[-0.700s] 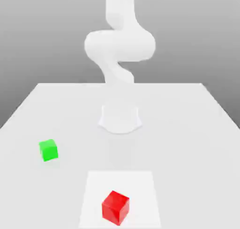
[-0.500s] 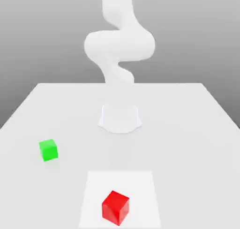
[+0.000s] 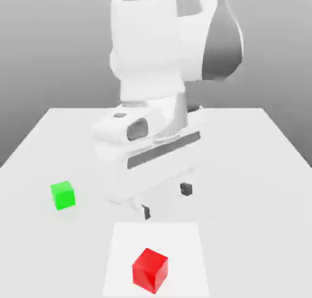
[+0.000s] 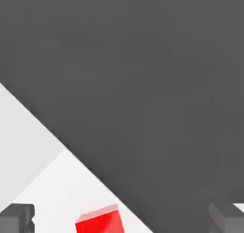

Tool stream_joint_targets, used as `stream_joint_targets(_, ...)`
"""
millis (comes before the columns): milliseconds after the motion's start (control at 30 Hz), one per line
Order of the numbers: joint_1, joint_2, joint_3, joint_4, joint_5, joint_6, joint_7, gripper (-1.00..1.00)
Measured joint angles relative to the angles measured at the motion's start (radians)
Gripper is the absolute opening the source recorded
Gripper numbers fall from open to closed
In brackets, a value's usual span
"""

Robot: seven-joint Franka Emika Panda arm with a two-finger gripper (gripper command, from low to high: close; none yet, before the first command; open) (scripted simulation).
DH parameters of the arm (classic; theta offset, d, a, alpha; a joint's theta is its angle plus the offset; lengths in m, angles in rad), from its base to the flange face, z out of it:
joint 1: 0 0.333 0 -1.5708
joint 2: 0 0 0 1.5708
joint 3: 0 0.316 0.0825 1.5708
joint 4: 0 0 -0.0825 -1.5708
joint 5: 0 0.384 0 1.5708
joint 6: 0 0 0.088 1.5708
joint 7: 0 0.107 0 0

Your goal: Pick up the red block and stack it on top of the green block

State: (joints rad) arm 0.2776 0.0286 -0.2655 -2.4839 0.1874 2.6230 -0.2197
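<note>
Your surface is wide and bare, so a nudged cube would slide freely. The arm hangs low over the middle, its gripper above and behind the red block, fingers released and spread wide, holding nothing. The red block sits turned corner-on upon the paler square patch; descend without squaring your wrist and one finger may clip a corner and spin it. The green block waits well apart, toward the exterior view's left.
</note>
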Motion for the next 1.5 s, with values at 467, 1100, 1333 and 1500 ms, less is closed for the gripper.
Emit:
stream_joint_targets(467,-0.074,0.328,0.078,-0.012,0.032,0.217,-0.213,-1.00)
stream_joint_targets(1100,-0.364,-0.123,-0.191,-0.255,-0.324,0.015,0.017,-1.00)
stream_joint_targets(1333,-0.603,-0.299,-0.274,-0.412,-0.497,0.012,0.126,-1.00)
stream_joint_targets(1500,-0.683,-0.327,-0.304,-0.467,-0.534,0.052,0.152,-1.00)
